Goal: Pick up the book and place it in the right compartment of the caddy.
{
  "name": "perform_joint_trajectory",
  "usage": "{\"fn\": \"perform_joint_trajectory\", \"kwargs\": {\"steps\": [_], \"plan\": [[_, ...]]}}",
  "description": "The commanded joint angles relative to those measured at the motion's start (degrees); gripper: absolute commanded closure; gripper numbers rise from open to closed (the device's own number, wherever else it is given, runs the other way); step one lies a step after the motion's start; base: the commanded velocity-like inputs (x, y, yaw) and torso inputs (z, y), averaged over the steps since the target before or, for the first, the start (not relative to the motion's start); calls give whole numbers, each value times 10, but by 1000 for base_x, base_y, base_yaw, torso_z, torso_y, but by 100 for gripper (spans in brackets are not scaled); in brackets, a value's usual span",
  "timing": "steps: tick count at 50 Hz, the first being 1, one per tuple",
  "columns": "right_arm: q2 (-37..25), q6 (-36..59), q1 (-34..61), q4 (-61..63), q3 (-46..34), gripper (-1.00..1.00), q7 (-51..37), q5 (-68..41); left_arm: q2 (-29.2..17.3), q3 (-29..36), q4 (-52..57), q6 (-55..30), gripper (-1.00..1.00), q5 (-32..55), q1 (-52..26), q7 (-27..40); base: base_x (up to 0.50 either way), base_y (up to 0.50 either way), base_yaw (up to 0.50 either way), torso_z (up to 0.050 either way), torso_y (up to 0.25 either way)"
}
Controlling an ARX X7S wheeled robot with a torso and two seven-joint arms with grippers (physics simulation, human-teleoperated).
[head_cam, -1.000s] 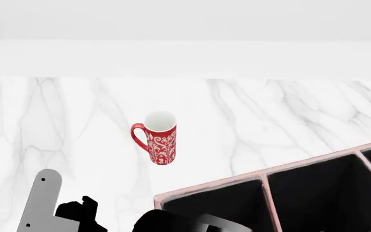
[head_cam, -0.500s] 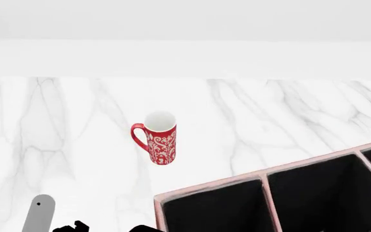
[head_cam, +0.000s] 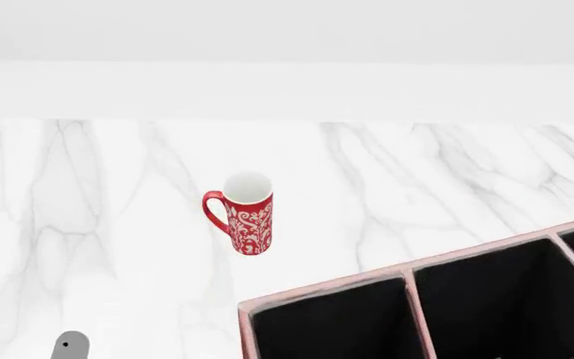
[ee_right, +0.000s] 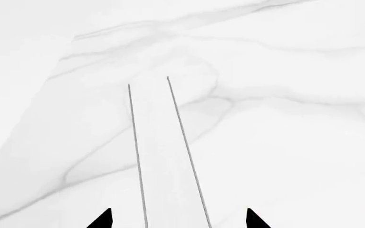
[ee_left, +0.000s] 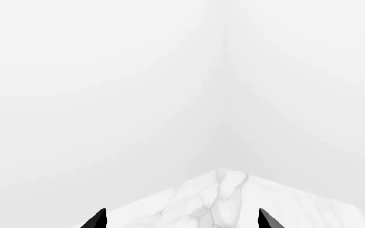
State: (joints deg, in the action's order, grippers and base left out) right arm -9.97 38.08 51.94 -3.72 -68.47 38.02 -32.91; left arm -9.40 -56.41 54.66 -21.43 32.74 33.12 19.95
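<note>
2 compartments of the caddy [head_cam: 412,299] show in the head view, lower right on the white marble desk [head_cam: 98,217], plus the corner of a 3rd at the right edge; all black inside, pale pink rims, nothing visible in them. Book is visible only in the right wrist view, as a plain white strip on the desk. Red patterned mug [head_cam: 247,213] stands upright on the desk, well apart from the caddy, handle toward the robot's left. Small grey rounded arm part [head_cam: 68,345] pokes in at the bottom left of the head view.

Left end effector [ee_left: 181,219]: only 2 black fingertips [ee_left: 97,219] in its wrist view, set wide apart, nothing between them, desk corner and plain white walls beyond.

Right end effector [ee_right: 179,219]: 2 black fingertips [ee_right: 103,221] spread wide, holding nothing, marble desk ahead with the white book on it, its edges showing as 2 thin dark lines.
</note>
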Motion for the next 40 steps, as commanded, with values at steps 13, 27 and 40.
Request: {"fn": "perform_joint_trajectory", "kwargs": {"steps": [13, 27, 40], "plan": [[17, -44, -19, -81, -29, -100, 20, 27, -3, 11, 4, 0, -100, -7, 2, 5, 0, 0, 0, 0, 0], [8, -54, -25, -49, -24, 100, 8, 23, -6, 17, -1, 2, -100, -9, 1, 5, 0, 0, 0, 0, 0], [-1, -46, -24, -16, -7, 100, -19, 14, -10, 22, -2, 2, -100, -9, -1, 7, 0, 0, 0, 0, 0]]}}
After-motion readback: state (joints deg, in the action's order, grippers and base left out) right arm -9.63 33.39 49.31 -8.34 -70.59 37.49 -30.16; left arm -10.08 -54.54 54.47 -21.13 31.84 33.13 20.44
